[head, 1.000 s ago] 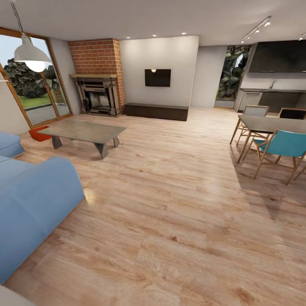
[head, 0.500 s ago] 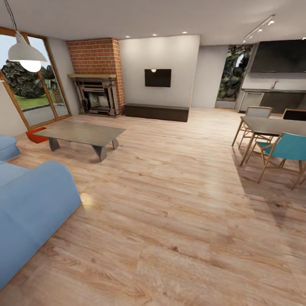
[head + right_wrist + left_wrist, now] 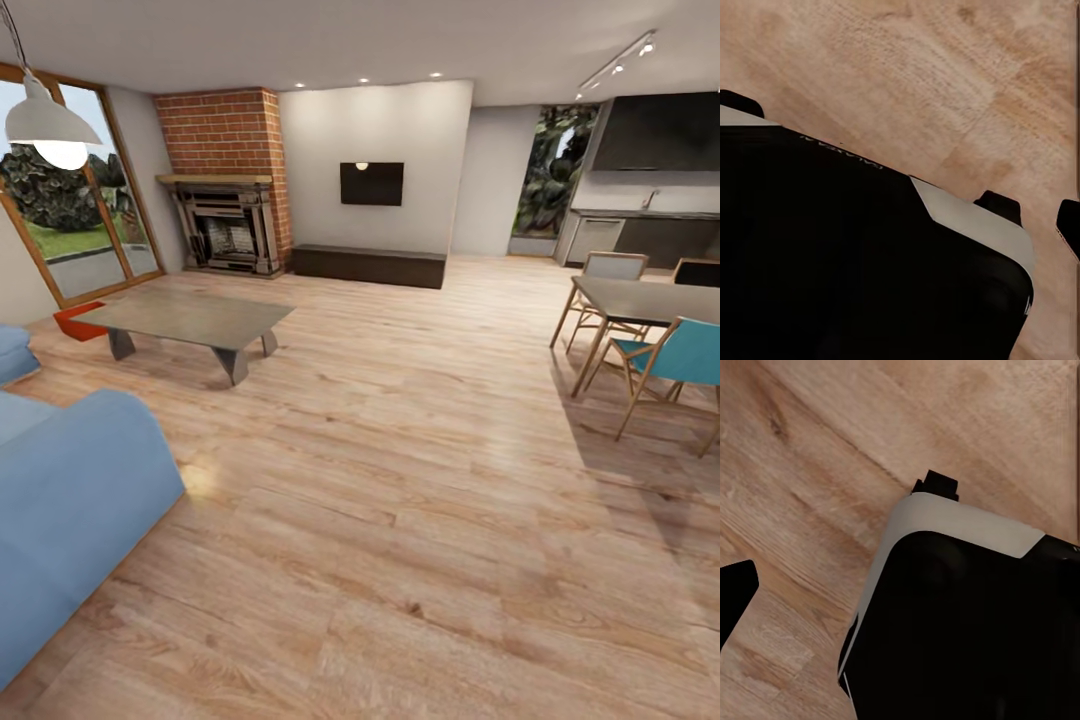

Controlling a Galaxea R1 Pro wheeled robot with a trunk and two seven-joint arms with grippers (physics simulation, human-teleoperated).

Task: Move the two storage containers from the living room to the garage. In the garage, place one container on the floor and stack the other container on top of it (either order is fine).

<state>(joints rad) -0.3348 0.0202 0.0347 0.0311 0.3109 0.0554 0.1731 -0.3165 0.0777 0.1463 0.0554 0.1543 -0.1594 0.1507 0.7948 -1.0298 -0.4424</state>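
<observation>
Task at its beginning: nothing is carried yet, and the living room is seen from a distance.

One orange-red storage container is seen on the wood-plank floor, behind the far left end of the coffee table, near the glass doors; the second container cannot be made out. Both must be picked up, brought to the garage and stacked there. In the wrist views the state of the jaws cannot be told.
</observation>
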